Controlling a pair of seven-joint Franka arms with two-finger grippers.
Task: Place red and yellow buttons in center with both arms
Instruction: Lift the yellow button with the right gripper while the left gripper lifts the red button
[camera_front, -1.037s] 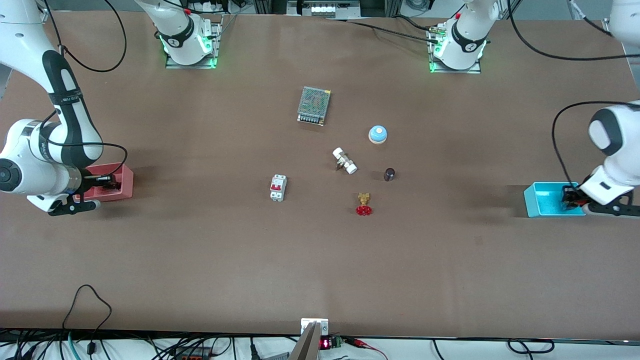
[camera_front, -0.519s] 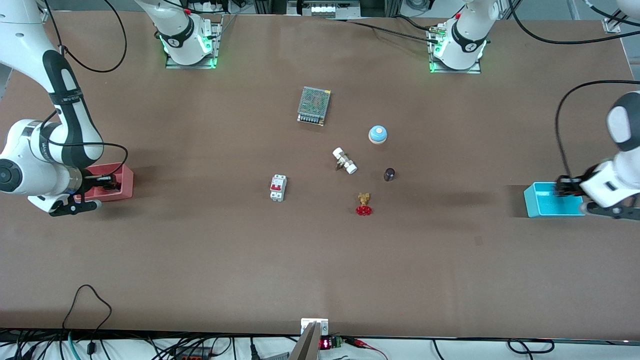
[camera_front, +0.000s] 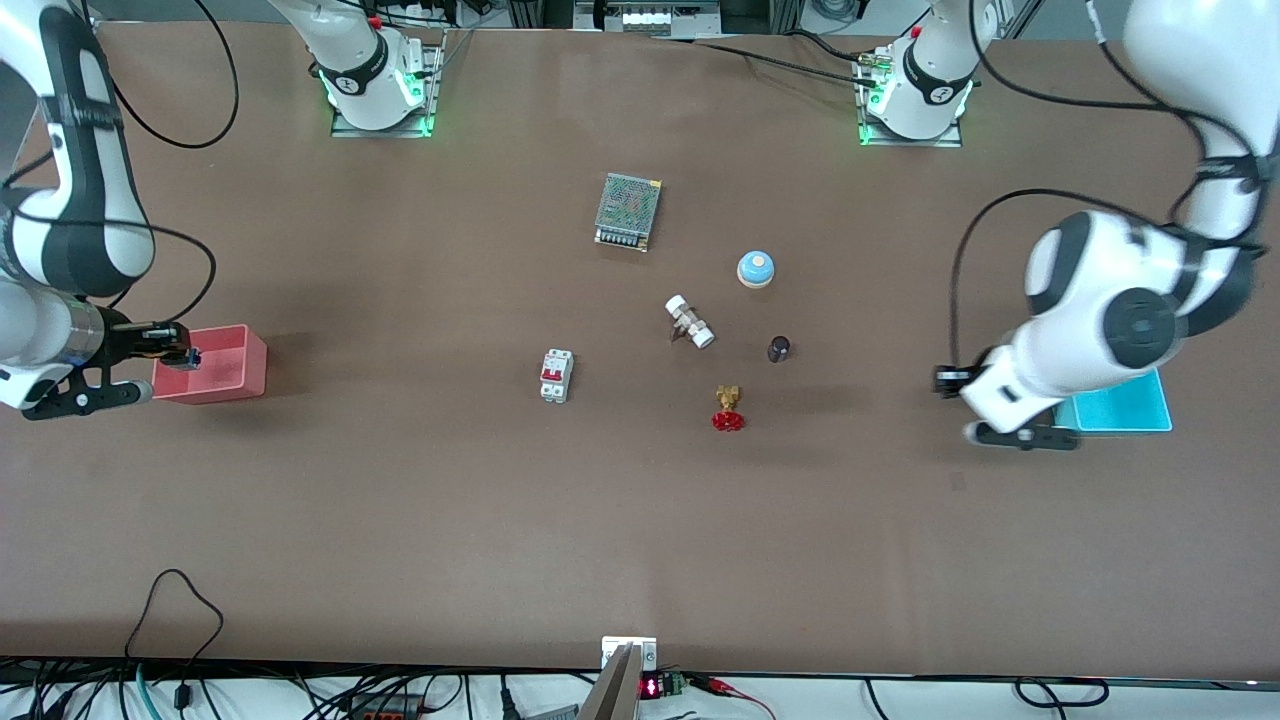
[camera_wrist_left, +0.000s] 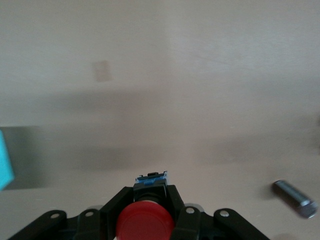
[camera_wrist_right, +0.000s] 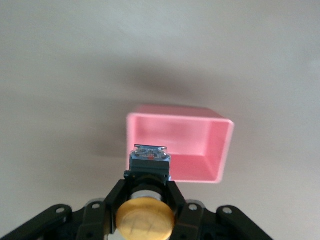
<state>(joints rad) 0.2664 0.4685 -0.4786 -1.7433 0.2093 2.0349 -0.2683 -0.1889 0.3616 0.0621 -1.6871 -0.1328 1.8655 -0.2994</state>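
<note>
Pink bin (camera_wrist_right: 215, 131) empty; yellow button (camera_wrist_right: 145, 219) in right end effector (camera_wrist_right: 147, 192) above

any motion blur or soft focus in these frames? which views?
Front view: left arm smeared by motion, table items crisp. Left wrist view: red button in the left pincer fairly sharp, table soft. Right wrist view: yellow button sharp, pink bin slightly soft.

Brown matte table (camera_front: 400, 500). Red button cap (camera_wrist_left: 145, 221), dark body. Orange-yellow button cap (camera_wrist_right: 145, 220). Pink bin (camera_wrist_right: 200, 145); blue bin (camera_front: 1130, 412). White arms, black bands. Blue-domed bell (camera_front: 756, 268).
</note>
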